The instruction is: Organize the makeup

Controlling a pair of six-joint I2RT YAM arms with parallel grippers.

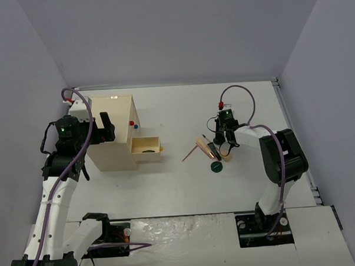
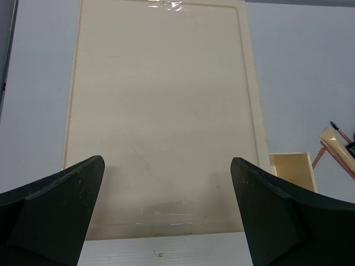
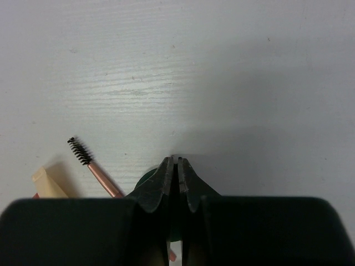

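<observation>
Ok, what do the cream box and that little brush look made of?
Box: probably smooth plastic, semi-gloss; glare streaks show on its face. Brush: shiny pink handle, metal or coated plastic, can't tell which; black bristles, likely synthetic.

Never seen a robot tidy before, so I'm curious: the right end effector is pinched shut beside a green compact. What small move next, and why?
Probably opening the fingers again. The right end effector is shut with the dark green compact showing just behind its tips, so the fingers must part to grip it before heading for the open drawer.
</observation>
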